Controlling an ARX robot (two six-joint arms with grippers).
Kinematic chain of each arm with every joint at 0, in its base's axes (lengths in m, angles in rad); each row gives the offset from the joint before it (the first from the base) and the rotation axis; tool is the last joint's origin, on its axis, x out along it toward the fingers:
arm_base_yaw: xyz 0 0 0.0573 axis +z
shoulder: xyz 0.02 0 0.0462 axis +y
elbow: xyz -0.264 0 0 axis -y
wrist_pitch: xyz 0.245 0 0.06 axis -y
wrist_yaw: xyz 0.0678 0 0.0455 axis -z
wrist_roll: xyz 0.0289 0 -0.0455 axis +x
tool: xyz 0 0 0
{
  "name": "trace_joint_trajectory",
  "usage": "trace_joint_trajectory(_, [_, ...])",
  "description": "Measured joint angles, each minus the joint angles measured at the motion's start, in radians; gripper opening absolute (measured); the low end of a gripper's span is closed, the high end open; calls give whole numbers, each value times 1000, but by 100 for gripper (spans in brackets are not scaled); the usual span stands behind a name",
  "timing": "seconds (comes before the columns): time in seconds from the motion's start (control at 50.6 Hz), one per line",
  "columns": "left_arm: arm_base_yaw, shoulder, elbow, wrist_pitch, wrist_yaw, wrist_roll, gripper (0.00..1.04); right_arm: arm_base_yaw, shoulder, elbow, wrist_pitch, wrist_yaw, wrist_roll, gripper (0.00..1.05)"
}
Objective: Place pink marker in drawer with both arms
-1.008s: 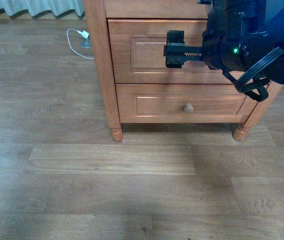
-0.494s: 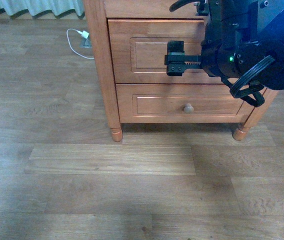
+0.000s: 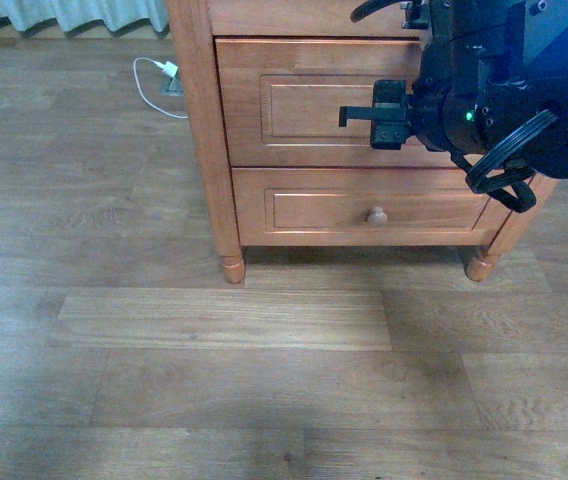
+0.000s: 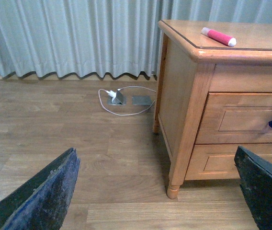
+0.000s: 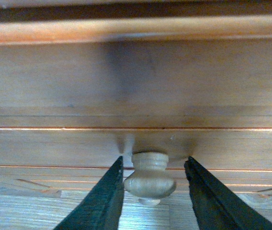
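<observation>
left of the cabinet (image 3: 204,130) a white cable (image 3: 149,85) lies on the floor (image 3: 224,380), near the cabinet's back left corner, with a curtain (image 4: 73,38) behind it. the left gripper (image 4: 155,152) hangs out in front of the cabinet's left side, facing it. its fingers (image 4: 45,196) stand wide apart with only floor and the cabinet's corner post between them, and they hold and touch nothing. the marker (image 4: 218,37) lies flat on the cabinet's top, well apart from both grippers. below the top, the drawer (image 3: 294,100) sits pushed in, its front level with the cabinet's frame. the low drawer (image 3: 314,210) under it is pushed in too, its small knob (image 3: 376,215) bare. the right gripper (image 3: 359,115) is up against the drawer's front, over the cabinet's right half, and hides the drawer's knob (image 5: 149,173) in the front view. the right wrist view shows that knob between the jaws, which are parted wider than it. one finger (image 5: 105,196) is just beside or touching the knob, i cannot tell which, and the other has a clear gap to it. the right gripper is around the knob but not clamped on it. a green light (image 3: 471,116) glows on the right arm (image 3: 524,90), at the cabinet's right edge.
</observation>
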Motion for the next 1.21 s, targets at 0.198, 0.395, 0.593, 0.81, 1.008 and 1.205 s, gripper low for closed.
trace_joint_trajectory(0.198, [0, 0, 0, 0, 0, 0, 99, 0, 0, 0, -2, -5, -6, 23])
trace_joint_trajectory(0.395, [0, 0, 0, 0, 0, 0, 99, 0, 0, 0, -29, -13, -6, 23])
trace_joint_trajectory(0.593, [0, 0, 0, 0, 0, 0, 99, 0, -51, -53, -77, -47, -19, 21])
trace_joint_trajectory(0.81, [0, 0, 0, 0, 0, 0, 99, 0, -189, -252, -88, -91, -41, 21])
trace_joint_trajectory(1.008, [0, 0, 0, 0, 0, 0, 99, -8, -319, -417, -127, -166, -52, 20])
trace_joint_trajectory(1.205, [0, 0, 0, 0, 0, 0, 99, -14, -433, -555, -137, -212, -70, 20])
